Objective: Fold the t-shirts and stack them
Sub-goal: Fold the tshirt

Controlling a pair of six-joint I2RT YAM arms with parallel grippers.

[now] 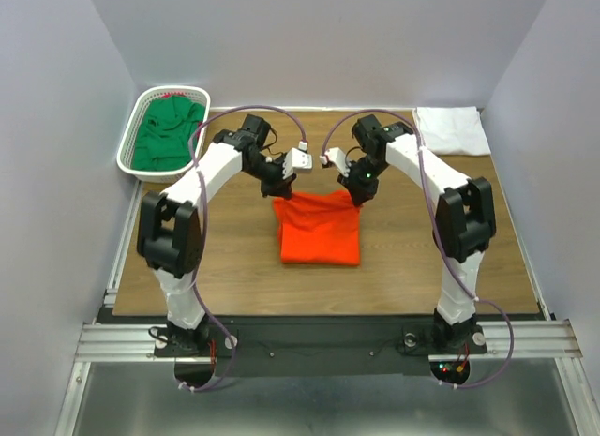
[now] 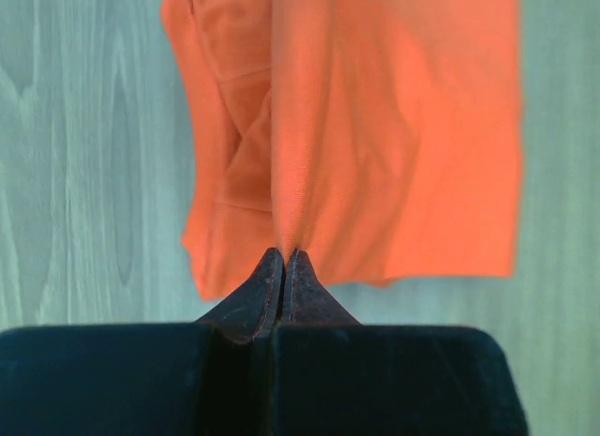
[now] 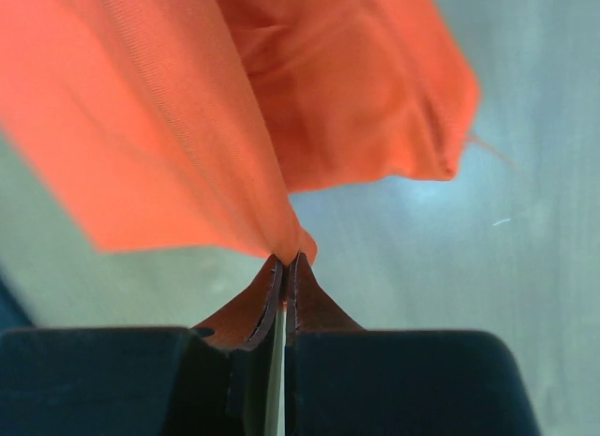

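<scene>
Top view: orange-red t-shirt lies mid-frame on the table, already narrowed to a rough rectangle. Its far edge is lifted at both corners, left gripper and right gripper each clenched on one. Looks mid-fold, not finished. White t-shirt sits upper right, seemingly folded and well apart. Dark green t-shirt is bunched in the white mesh basket upper left, unfolded. No stack yet. Nothing blocks the fold path.

Left wrist: gripper pinched tight on an orange fold, cloth hanging over wood.

Right wrist: gripper nipped on an orange corner, cloth blurred.
</scene>
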